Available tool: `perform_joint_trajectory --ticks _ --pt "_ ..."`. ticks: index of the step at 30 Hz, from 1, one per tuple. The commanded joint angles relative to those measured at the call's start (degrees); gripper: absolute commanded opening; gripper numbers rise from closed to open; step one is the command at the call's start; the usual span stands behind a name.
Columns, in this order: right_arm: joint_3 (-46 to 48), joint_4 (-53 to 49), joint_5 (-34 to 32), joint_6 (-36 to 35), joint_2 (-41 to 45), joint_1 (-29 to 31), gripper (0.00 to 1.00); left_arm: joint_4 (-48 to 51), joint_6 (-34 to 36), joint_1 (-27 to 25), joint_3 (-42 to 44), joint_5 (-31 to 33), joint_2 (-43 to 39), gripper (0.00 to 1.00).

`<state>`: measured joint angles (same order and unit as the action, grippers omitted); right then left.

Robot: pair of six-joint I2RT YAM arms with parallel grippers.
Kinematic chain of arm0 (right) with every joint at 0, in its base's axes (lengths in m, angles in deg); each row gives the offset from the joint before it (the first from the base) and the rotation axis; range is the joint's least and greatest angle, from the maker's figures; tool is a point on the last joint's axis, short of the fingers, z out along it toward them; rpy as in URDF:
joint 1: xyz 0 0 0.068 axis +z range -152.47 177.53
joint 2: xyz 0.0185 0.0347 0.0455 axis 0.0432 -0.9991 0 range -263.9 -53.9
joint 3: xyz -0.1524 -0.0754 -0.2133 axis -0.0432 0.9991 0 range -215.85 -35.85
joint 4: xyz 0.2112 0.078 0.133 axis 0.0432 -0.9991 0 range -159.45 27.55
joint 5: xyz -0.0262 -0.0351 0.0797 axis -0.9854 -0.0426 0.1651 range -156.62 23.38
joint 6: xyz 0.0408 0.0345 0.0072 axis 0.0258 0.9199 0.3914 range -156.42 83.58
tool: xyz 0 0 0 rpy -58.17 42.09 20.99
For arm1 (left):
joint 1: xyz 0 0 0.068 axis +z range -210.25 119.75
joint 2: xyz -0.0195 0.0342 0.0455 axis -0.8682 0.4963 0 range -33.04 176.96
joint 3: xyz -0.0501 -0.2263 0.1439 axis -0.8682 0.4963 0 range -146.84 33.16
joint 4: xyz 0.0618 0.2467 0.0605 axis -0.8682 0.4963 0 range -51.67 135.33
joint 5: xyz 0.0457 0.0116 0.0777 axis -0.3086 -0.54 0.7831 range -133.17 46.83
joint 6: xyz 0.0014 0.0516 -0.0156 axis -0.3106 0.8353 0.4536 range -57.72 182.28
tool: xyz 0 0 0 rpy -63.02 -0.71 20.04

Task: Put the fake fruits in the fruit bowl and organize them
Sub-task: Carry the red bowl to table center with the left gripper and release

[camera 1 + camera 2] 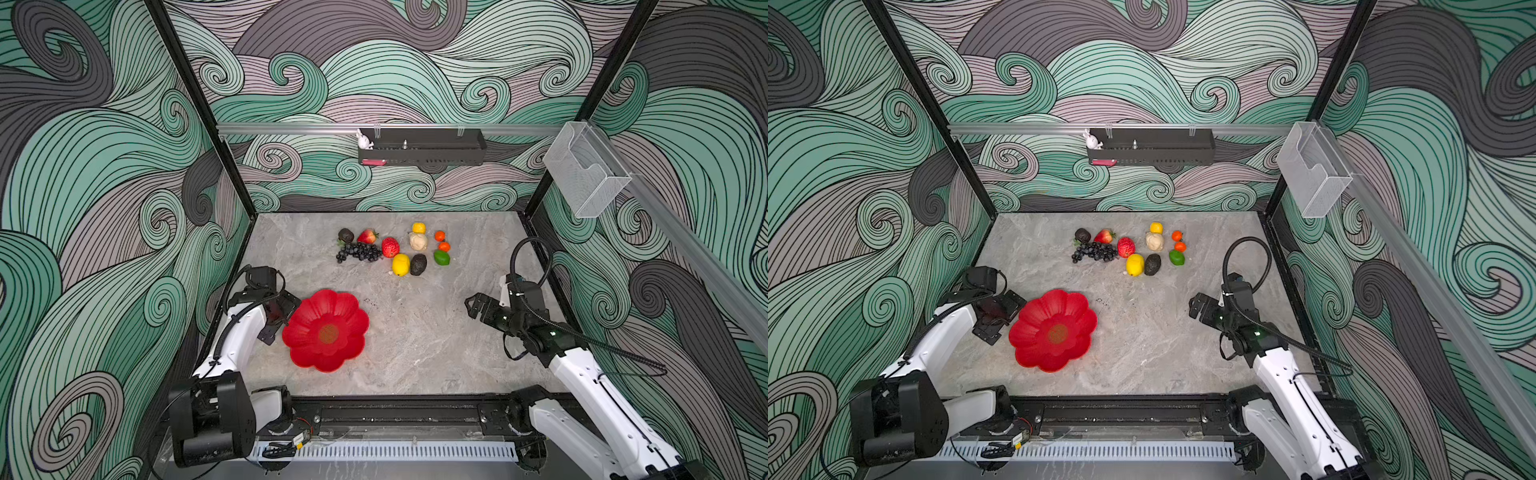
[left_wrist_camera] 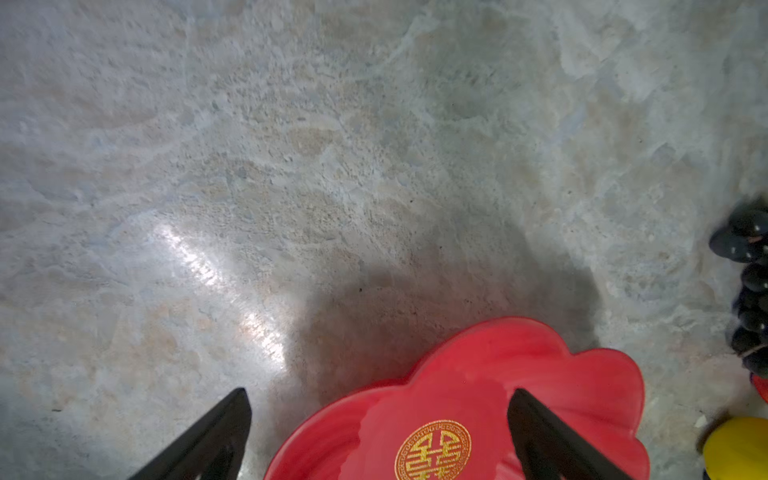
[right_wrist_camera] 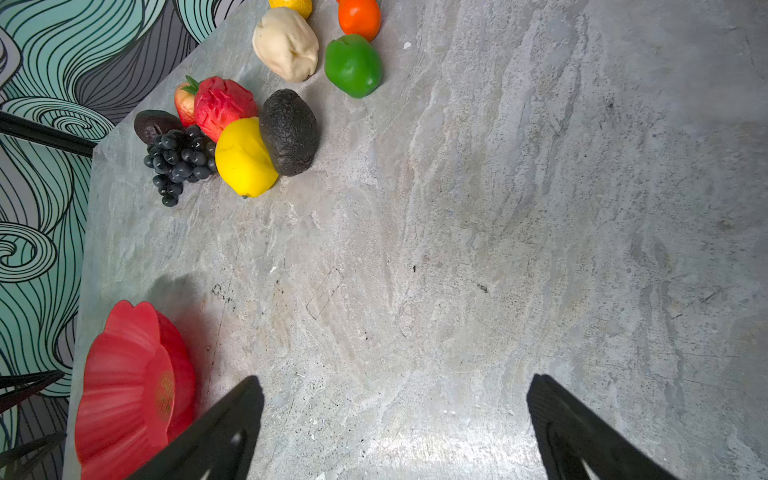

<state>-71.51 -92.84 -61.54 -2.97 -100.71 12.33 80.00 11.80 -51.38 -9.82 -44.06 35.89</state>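
The red scalloped fruit bowl (image 1: 307, 332) (image 1: 1034, 332) sits empty at the front left of the table. My left gripper (image 1: 282, 318) (image 2: 378, 397) hovers open at the bowl's left rim (image 2: 478, 365). The fake fruits lie clustered at the back middle: dark grapes (image 1: 359, 251) (image 3: 178, 160), strawberry (image 1: 368, 237), red apple (image 1: 390, 247), lemon (image 1: 401, 264) (image 3: 245, 160), avocado (image 1: 418, 264) (image 3: 291, 133), beige pear (image 1: 418, 241), lime (image 1: 441, 257) (image 3: 353, 66) and two oranges (image 1: 440, 236). My right gripper (image 1: 471, 306) (image 1: 1194, 305) (image 3: 395, 382) is open over bare table at the right, well short of the fruits.
A black wall tray (image 1: 422, 147) with a small white rabbit figure (image 1: 364, 140) hangs on the back rail. A clear bin (image 1: 586, 174) hangs on the right wall. Patterned walls close in on three sides; a black frame (image 1: 395, 411) runs along the front edge.
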Motion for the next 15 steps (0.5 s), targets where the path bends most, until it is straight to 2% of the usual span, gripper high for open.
perform_joint_trajectory --ticks 1,7,10,15 --pt "1.11 0.33 -0.47 -0.14 -0.26 0.62 1.00 -3.58 2.32 0.98 -0.70 -7.41 2.27 0.99" --pt "1.64 0.99 -0.53 0.11 -0.33 0.75 1.00 -8.31 5.42 0.77 1.23 -17.86 5.12 0.99" --pt "1.86 1.74 0.17 0.71 -0.73 0.74 1.00 -9.30 6.88 -0.72 2.34 -19.08 3.83 0.99" --pt "2.71 6.58 4.96 3.76 -3.36 0.75 1.00 -11.21 6.97 -5.38 3.53 -22.12 4.41 0.99"
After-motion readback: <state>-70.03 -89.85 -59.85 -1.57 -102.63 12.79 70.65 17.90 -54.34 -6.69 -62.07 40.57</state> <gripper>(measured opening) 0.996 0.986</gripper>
